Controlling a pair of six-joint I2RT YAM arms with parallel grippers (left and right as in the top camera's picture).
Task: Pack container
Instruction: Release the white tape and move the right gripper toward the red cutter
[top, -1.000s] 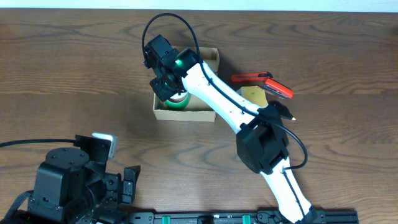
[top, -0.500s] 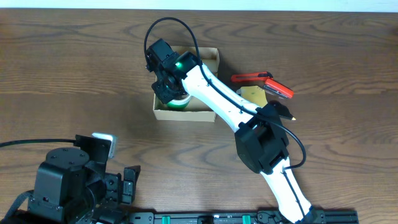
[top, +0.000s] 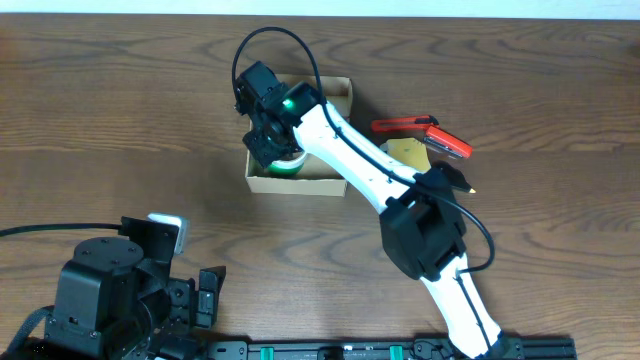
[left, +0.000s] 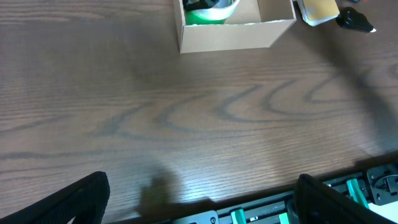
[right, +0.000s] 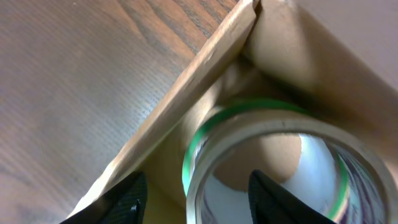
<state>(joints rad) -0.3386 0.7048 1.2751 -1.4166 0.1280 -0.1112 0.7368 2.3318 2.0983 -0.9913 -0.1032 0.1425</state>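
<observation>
right pincer (right: 199, 198) wider; container (top: 300, 184) mouth up

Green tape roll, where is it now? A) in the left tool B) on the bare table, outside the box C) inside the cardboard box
C: the left wrist view shows the green tape roll lying within the walls of the cardboard box.

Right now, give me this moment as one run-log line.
task: pack container | green tape roll: lying inside container | right jaws: open, over green tape roll | left jaws: open, empty
</observation>
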